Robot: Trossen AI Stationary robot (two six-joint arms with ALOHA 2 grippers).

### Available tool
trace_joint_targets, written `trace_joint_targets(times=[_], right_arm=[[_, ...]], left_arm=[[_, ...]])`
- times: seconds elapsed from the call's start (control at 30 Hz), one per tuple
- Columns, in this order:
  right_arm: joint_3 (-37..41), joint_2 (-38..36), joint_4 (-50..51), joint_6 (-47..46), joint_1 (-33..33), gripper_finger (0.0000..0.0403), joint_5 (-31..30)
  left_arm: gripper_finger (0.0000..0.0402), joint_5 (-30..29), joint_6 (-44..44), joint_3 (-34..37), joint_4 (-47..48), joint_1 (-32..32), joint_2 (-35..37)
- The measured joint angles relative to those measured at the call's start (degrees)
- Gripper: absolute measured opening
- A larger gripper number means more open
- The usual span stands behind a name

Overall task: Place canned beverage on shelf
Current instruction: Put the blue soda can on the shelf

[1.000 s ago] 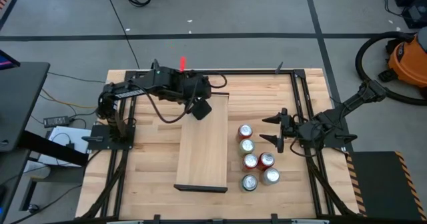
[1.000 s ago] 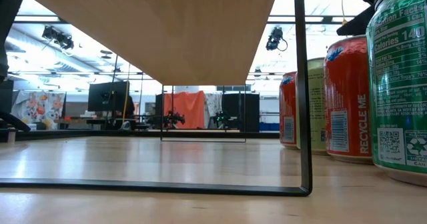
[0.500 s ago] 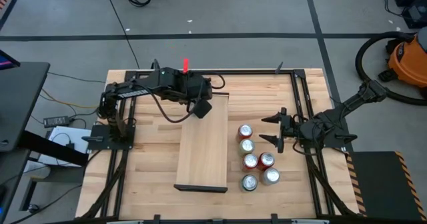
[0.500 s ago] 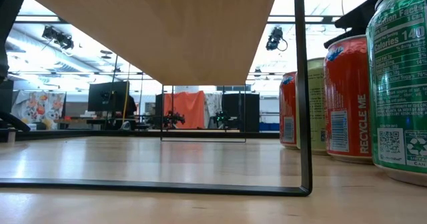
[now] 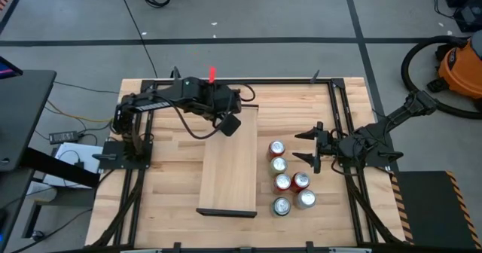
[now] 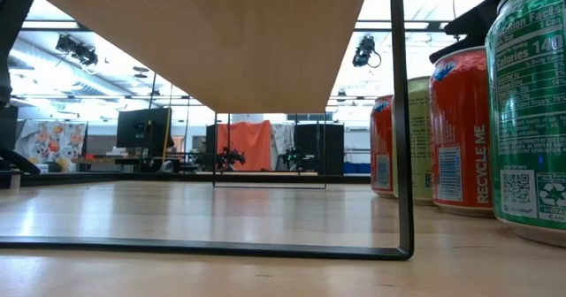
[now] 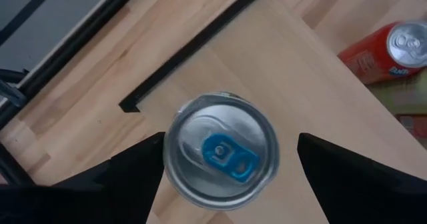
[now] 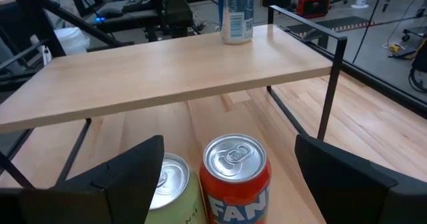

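One can [image 7: 220, 151] is already set upright on the far end of the shelf [image 5: 230, 174], seen from straight above in the left wrist view with the left gripper [image 7: 230, 167] spread wide on either side of it, the fingers [image 7: 137, 174] clear of its wall and holding nothing. From the right wrist view the same can [image 8: 236, 14] is seen standing alone near the shelf's far end, by the dark trim. The left gripper is judged to be coming down over the can, with the can standing free. A straight lowering of the left gripper is called for next, so that the can is not clipped and toppled. Six more cans [image 5: 288, 181] are grouped on the desk [image 5: 169, 178] just beside the shelf. The right gripper [image 5: 310, 147] is held next to that group, its fingers [image 8: 130, 167] wide apart and empty, with a red can [image 8: 234, 167] and a pale green can [image 8: 172, 184] in front of it; a closing on one of these is likely needed afterwards
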State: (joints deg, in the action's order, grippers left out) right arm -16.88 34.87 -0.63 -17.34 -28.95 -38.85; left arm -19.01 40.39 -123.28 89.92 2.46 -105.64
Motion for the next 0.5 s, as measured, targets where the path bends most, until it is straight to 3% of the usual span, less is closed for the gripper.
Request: trace_joint_targets(times=[0.3, 0.5], right_arm=[[0.00, 0.00, -0.83, 0.61, 0.00, 0.0348, 0.61], [0.00, 0.00, -0.86, 0.61, 0.00, 0.0348, 0.93]], left_arm=[[0.0344, 1.99, -0.83, 0.00, 0.10, -0.04, -0.71], [0.0309, 2.78, -1.34, 0.00, 0.08, -0.09, -1.21]])
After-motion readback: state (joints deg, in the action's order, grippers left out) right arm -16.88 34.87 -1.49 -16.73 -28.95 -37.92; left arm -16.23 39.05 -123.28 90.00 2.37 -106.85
